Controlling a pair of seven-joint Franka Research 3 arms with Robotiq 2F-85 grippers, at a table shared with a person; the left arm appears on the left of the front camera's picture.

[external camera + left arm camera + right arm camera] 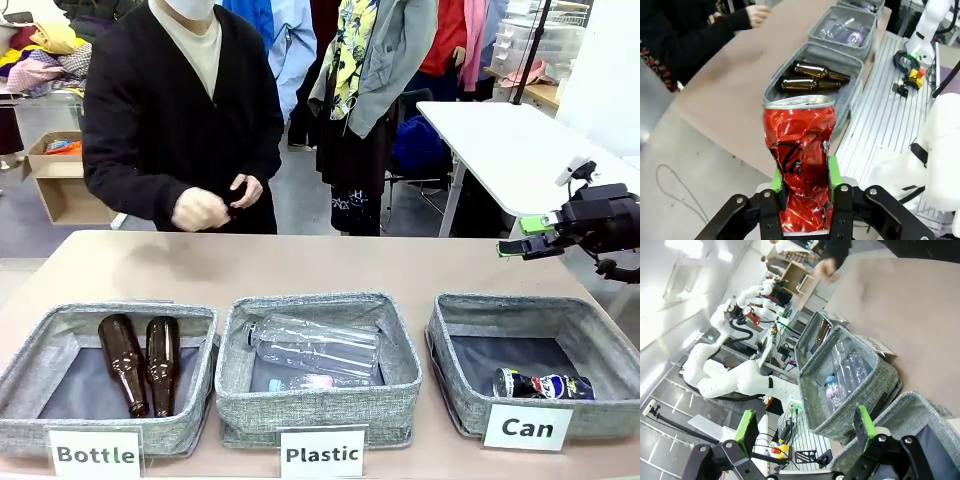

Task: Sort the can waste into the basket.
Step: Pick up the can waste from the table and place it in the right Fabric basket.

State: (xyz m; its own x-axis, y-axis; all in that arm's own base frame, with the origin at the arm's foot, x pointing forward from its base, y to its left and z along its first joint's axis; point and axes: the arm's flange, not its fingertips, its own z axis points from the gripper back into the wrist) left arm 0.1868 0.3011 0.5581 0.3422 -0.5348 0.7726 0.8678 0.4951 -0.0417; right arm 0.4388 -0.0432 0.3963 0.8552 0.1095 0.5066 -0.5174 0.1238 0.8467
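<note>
In the left wrist view my left gripper (802,182) is shut on the crushed red can (800,155). It holds the can upright by its lower half, off the table's end beside the Bottle basket. The black can (543,385) with blue-white marks lies on its side in the front of the grey basket (600,335) signed "Can". My right gripper (522,236) hangs open above the table's far right edge, behind that basket. In the right wrist view its green pads (746,432) stand wide apart with nothing between them, and the Can basket's rim (912,410) is just below.
Two brown bottles (140,362) lie in the Bottle basket (60,330) at the left. Clear plastic bottles (315,345) lie in the Plastic basket (395,345) in the middle. A person stands at the far side with both hands (200,208) held together above the table's far edge.
</note>
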